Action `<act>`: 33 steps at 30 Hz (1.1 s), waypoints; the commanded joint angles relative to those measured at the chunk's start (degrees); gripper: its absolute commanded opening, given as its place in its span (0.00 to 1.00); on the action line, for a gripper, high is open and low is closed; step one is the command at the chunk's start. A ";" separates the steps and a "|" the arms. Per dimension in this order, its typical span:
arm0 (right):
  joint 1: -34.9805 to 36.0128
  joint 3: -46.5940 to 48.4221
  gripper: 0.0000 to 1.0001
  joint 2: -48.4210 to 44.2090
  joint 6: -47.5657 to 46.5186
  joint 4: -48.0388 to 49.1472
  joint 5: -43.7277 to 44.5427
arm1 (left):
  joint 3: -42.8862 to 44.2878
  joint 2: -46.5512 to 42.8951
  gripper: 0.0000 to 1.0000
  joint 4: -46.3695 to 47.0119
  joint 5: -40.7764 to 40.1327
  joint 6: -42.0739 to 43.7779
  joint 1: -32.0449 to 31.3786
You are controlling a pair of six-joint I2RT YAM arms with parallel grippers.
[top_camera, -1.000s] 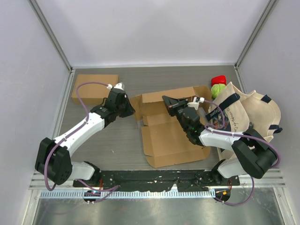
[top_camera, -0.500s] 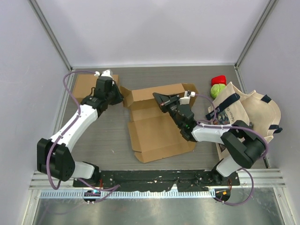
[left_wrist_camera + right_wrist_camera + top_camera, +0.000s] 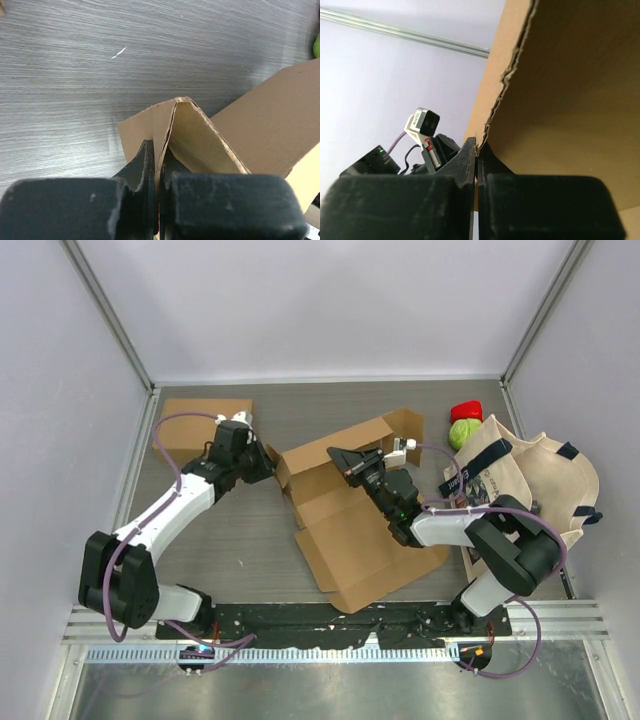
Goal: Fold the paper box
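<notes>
The brown paper box lies partly unfolded in the middle of the table, its back wall raised. My left gripper is shut on the box's left corner flap, pinched between its fingers. My right gripper is shut on the torn upper edge of the box's back wall, with its fingers clamped on the cardboard. The left arm's wrist camera shows beyond that edge.
A second closed cardboard box lies at the back left. A cream tote bag sits at the right, with a green and a red object behind it. Grey walls enclose the table.
Both grippers kept hold of the box. The box shifted back to the right and turned, its front panel swinging down toward the near right. The left gripper moved right and nearer.
</notes>
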 commanded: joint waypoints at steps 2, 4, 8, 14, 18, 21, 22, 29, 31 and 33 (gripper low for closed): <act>-4.31 4.28 0.02 0.00 -6.40 -9.18 -4.29 | 6.82 -2.46 0.00 -1.81 3.34 4.27 -1.49; -5.55 6.39 0.01 -1.48 -8.24 -15.12 -4.56 | 11.56 0.52 0.00 -6.13 1.59 6.99 -1.31; -6.34 8.34 0.01 -3.42 -11.07 -18.51 -3.69 | 16.06 2.91 0.00 -14.15 -5.09 11.04 -0.09; -7.48 12.98 0.01 2.00 -4.04 -12.81 -1.67 | 18.86 4.22 0.03 -10.81 3.68 9.29 5.37; -6.78 15.27 0.01 7.20 -0.87 -5.16 2.90 | 22.03 7.91 0.03 -10.90 9.13 8.06 6.33; -6.52 16.41 0.01 10.19 -0.35 -1.28 3.87 | 19.68 8.18 0.06 -7.31 15.36 7.71 6.69; -6.60 16.51 0.01 10.63 -0.08 -0.41 4.57 | 18.10 7.66 0.07 -2.85 19.21 7.10 6.60; -6.78 16.68 0.01 13.45 2.11 2.06 4.93 | 3.67 1.24 0.04 13.45 23.39 2.52 3.36; -6.78 16.60 0.01 13.37 2.03 2.24 4.93 | 1.74 0.45 0.03 16.50 23.56 1.74 1.34; -6.87 15.20 0.01 13.28 1.86 3.55 5.55 | 0.77 -0.69 0.07 16.79 19.62 1.81 0.19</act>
